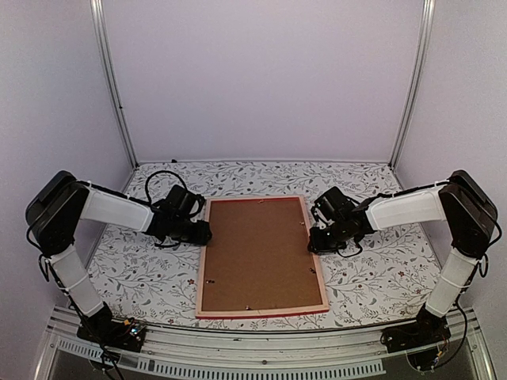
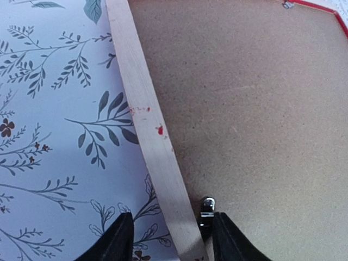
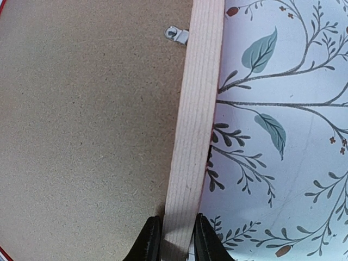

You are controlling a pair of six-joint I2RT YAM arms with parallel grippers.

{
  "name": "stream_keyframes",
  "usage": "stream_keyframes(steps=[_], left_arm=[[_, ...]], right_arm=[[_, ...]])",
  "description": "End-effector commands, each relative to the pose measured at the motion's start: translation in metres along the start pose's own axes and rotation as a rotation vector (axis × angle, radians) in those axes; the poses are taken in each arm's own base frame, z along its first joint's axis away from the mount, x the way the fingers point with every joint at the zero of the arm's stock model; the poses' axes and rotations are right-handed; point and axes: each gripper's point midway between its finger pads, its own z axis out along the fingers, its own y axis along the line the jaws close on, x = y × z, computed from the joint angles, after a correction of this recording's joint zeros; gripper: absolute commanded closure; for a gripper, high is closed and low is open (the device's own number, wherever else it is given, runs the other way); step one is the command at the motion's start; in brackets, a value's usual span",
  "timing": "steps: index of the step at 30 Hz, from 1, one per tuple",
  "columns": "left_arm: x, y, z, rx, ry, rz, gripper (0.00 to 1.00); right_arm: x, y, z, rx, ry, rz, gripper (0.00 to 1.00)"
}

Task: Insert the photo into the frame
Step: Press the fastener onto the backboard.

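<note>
The frame [image 1: 261, 312] lies face down in the middle of the table, pale wood back up, a thin red edge showing. A plain brown backing board [image 1: 257, 253] fills it. The photo is hidden. My left gripper [image 1: 203, 232] is open, its jaws straddling the frame's left rail [image 2: 147, 125] with slack, beside a small metal clip [image 2: 207, 209]. My right gripper [image 1: 312, 240] is shut on the frame's right rail [image 3: 198, 109], one finger on each side of the wood. Another metal clip [image 3: 176, 35] sits farther along that rail on the backing board [image 3: 87, 136].
The table [image 1: 142, 277] has a white cloth with a leaf print. White walls and metal posts close in the back and sides. Both arms reach inward from the near corners.
</note>
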Motion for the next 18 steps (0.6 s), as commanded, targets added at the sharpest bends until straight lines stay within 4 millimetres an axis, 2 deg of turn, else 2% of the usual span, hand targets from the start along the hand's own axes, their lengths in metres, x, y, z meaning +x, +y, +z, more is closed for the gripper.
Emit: stream_keyframes(steps=[1,3,11,18], left_arm=[[0.010,0.013,0.001,-0.028,0.052,-0.018,0.41],[0.009,0.012,0.000,-0.024,0.049,-0.026,0.37],[0.002,0.012,-0.007,0.014,0.018,-0.053,0.36],[0.001,0.002,-0.008,0.118,0.027,-0.087,0.36]], right_arm=[[0.025,-0.015,0.007,0.050,0.089,-0.034,0.79],[0.025,-0.015,0.007,0.049,0.089,-0.033,0.79],[0.026,-0.014,0.009,0.049,0.091,-0.033,0.79],[0.027,-0.015,0.009,0.050,0.094,-0.032,0.79]])
